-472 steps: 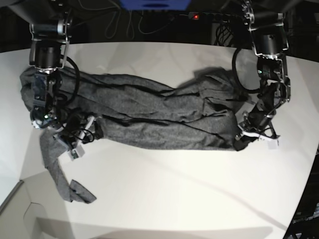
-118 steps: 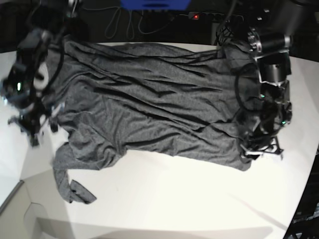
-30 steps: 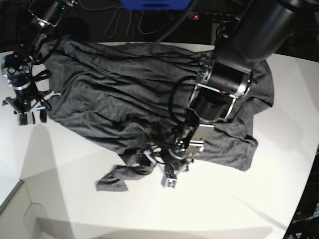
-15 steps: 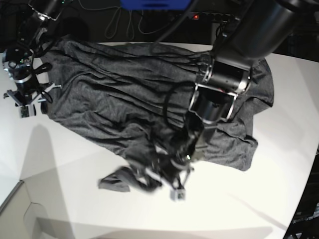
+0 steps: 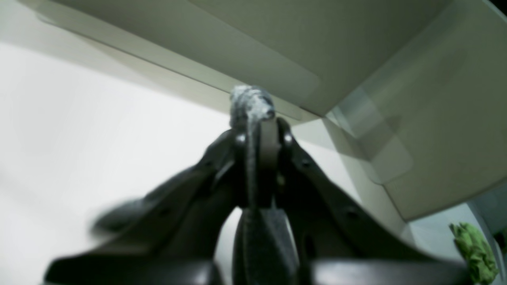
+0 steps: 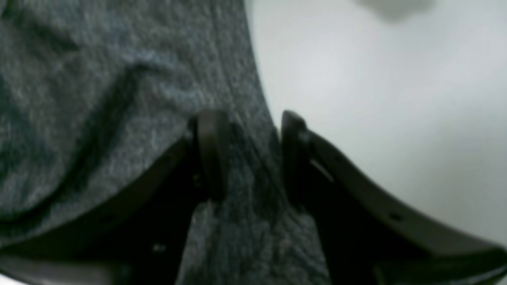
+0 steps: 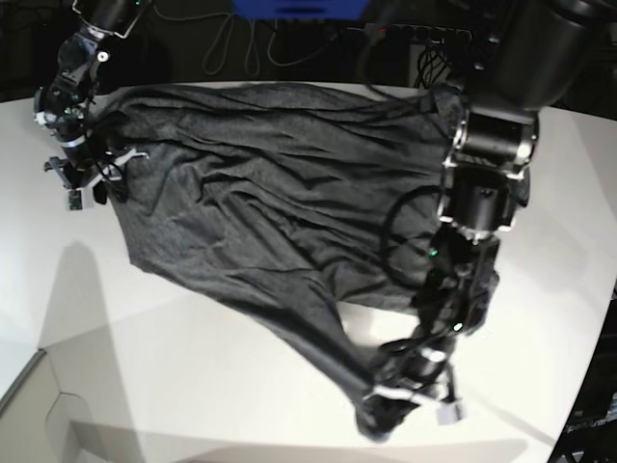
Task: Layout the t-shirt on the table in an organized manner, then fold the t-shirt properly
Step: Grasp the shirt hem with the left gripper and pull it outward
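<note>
The left tool [image 5: 255,118] is clamped tight on a thin fold of the t-shirt [image 7: 260,203]: in the left wrist view a twisted grey tuft of cloth pokes out above the two closed fingertips [image 5: 271,132], and a dark strip of fabric runs down between them toward the camera. In the base view this left tool [image 7: 415,391] sits low near the front of the worktop [image 7: 193,386], at the end of a long black arm that reaches down across the shirt's right part. The cloth it grips is drawn into a narrowing point that trails from the main body of the shirt to the tool.

The right tool [image 6: 247,126] stands partly parted, its two dark fingers on either side of a ridge of grey knit at the shirt's edge; whether they press the cloth cannot be told from the blurred view. In the base view the right tool [image 7: 82,183] is at the shirt's far left corner, near the back of the worktop.

The shirt lies spread over the back half of the white worktop, wrinkled, with diagonal creases running toward the pulled corner. No print, label or writing can be read on it or on the arms.
</note>
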Robot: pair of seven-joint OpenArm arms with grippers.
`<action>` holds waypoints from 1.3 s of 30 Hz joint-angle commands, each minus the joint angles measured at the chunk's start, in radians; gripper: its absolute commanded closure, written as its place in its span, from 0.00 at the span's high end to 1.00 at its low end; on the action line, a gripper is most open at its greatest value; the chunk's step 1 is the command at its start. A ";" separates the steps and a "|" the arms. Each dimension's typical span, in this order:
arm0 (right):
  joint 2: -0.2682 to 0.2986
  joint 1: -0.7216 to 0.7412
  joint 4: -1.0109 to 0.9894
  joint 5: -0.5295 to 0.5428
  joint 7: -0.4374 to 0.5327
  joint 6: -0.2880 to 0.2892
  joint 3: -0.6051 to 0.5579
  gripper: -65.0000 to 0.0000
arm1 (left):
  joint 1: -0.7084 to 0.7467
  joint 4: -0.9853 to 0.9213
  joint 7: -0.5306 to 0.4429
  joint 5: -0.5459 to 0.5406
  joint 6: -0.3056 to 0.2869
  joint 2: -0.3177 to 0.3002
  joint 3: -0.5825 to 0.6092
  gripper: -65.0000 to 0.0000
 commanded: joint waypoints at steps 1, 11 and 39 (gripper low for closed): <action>0.002 0.002 -0.015 -0.020 -0.041 0.000 -0.007 0.34 | -0.004 0.016 -0.017 -0.024 -0.007 -0.016 -0.001 0.01; 0.009 0.003 -0.024 -0.020 -0.040 0.000 -0.007 0.34 | 0.166 0.226 -0.016 -0.171 -0.011 -0.073 0.004 0.01; 0.005 -0.029 -0.024 -0.021 -0.040 0.000 -0.009 0.33 | -0.046 -0.093 0.072 -0.059 -0.007 0.002 0.002 0.65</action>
